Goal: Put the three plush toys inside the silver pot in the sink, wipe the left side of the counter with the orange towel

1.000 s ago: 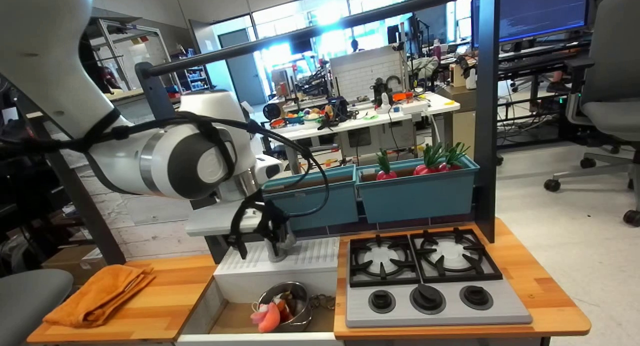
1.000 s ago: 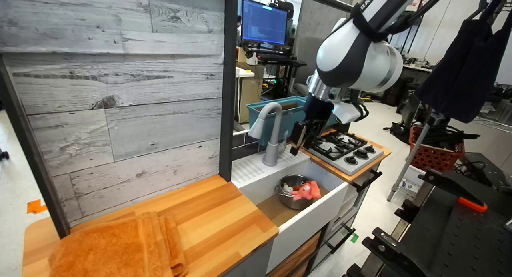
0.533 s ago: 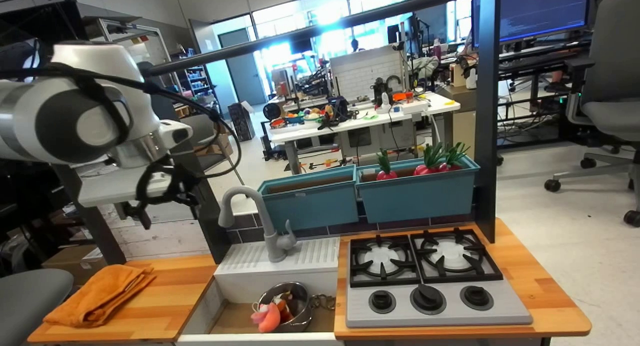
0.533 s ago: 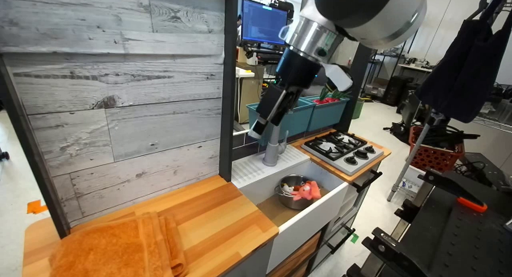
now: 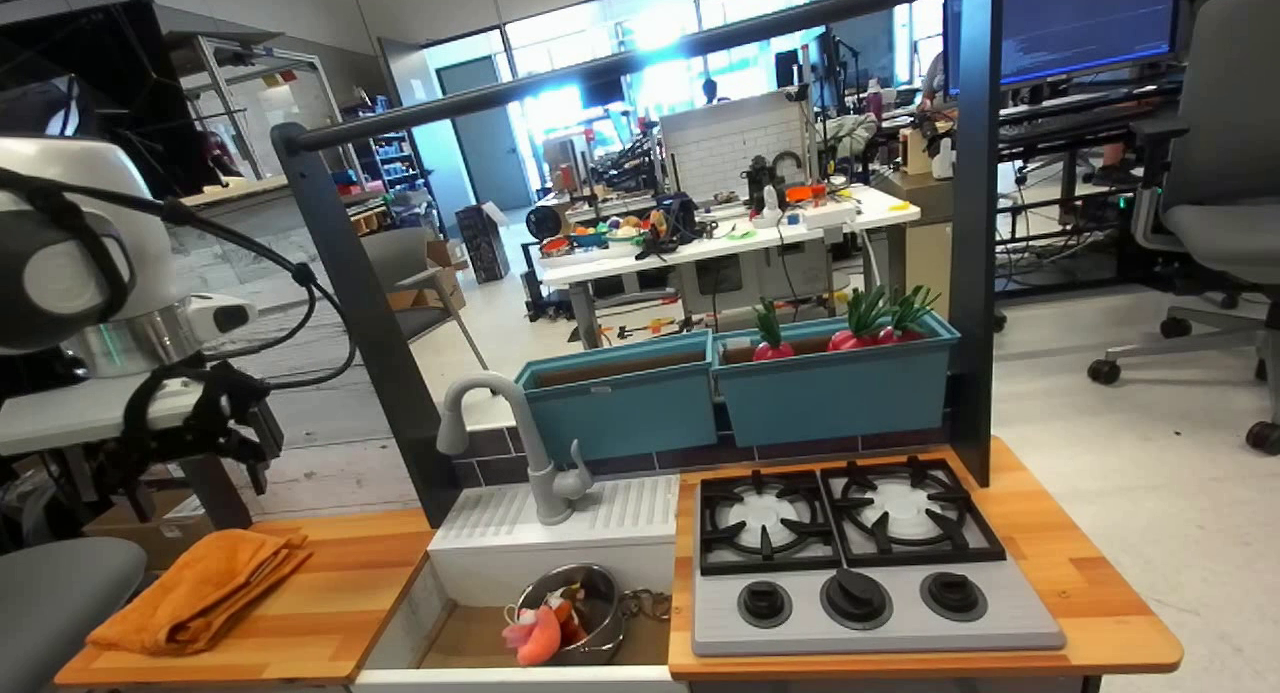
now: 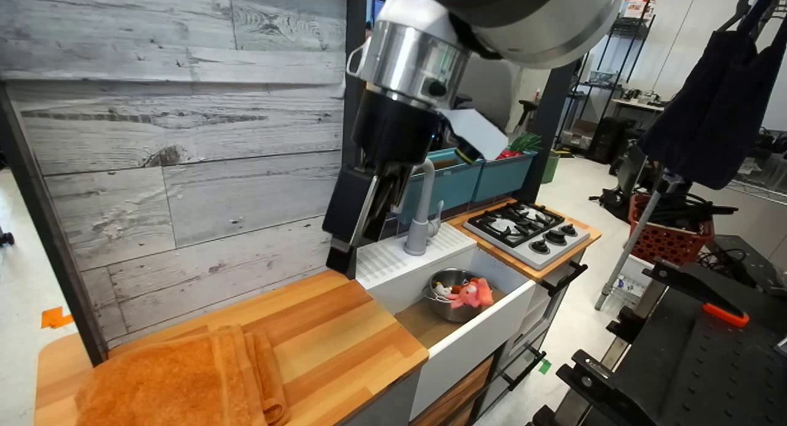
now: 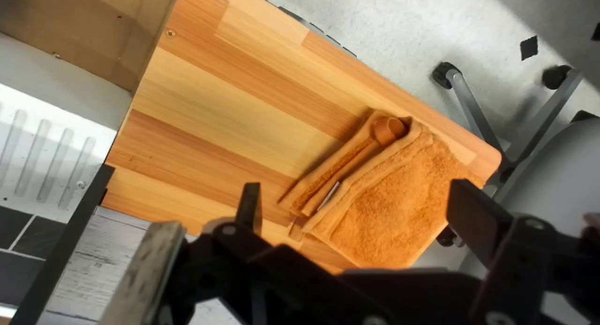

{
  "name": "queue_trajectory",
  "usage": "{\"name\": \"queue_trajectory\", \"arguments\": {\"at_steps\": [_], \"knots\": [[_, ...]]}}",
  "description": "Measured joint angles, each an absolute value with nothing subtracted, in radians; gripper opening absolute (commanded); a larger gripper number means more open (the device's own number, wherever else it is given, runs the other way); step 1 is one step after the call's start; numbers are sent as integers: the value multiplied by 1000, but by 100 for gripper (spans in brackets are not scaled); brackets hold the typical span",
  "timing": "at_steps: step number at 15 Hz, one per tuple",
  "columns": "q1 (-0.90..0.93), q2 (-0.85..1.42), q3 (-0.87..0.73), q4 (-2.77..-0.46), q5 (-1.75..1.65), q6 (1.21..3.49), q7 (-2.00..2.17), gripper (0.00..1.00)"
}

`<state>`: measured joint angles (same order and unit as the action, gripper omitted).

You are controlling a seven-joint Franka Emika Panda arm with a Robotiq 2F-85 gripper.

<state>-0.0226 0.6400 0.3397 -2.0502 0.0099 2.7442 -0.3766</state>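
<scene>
Plush toys (image 5: 572,621) sit in the silver pot (image 6: 446,312) inside the sink (image 6: 473,346), and they have not moved since a second ago. The pink one (image 6: 472,292) hangs out over the rim. The orange towel (image 7: 398,203) also lies just as it did, folded on the counter (image 7: 225,100) left of the sink in both exterior views. What did move is the gripper (image 7: 355,189): a second ago it was over the sink, near the faucet (image 5: 552,493), and now it has swung over to the left of the sink. Its two fingers (image 7: 474,217) are wide apart, and the towel shows down below between them. A tall dark post (image 5: 378,343) stands up at the sink's back left corner, with a gray wood wall (image 6: 184,186) going off to the left of the sink. To the right of the sink is a toy stove (image 5: 802,638), and blue boxes (image 5: 835,398) are behind the sink and to its right. The white and black arm (image 6: 418,60) reaches in from high up, and the gripper tilts down above the counter, left of the sink, apart from the towel.
</scene>
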Motion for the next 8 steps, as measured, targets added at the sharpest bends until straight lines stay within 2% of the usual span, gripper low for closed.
{"name": "queue_trajectory", "arguments": {"at_steps": [8], "knots": [[-3, 679, 260, -2036, 1, 2782, -311, 100]]}}
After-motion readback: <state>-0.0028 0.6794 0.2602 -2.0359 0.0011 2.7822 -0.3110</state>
